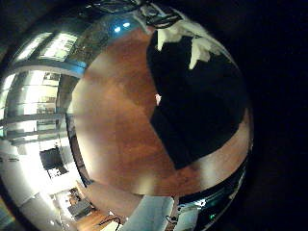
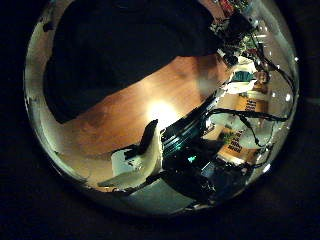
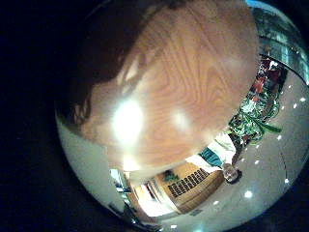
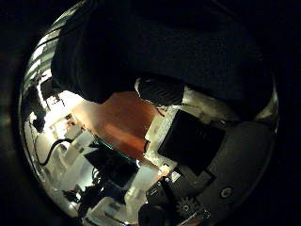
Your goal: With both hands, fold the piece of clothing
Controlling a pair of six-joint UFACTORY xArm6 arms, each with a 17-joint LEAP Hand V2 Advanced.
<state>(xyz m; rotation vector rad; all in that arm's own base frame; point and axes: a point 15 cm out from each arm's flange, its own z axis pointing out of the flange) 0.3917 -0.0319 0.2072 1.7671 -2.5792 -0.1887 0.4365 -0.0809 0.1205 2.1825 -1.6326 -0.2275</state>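
A dark piece of clothing (image 1: 197, 106) lies flat on the wooden table (image 1: 115, 125) in the left little finger side palm view. My left hand (image 1: 183, 43) hangs above it with its fingertips relaxed and away from the cloth. The left thumb side palm view shows the clothing (image 2: 120, 50) too, with the left hand's thumb (image 2: 140, 150) held out over bare table (image 2: 150, 105) and holding nothing. In the right thumb side palm view the clothing (image 4: 160, 42) fills much of the picture, close to my right hand (image 4: 188, 132). I cannot tell whether the right hand touches the cloth.
The right little finger side palm view shows bare wooden table (image 3: 183, 77) close below, its edge and the room beyond. The table edge (image 1: 82, 164) also shows in the left little finger side palm view, away from the clothing.
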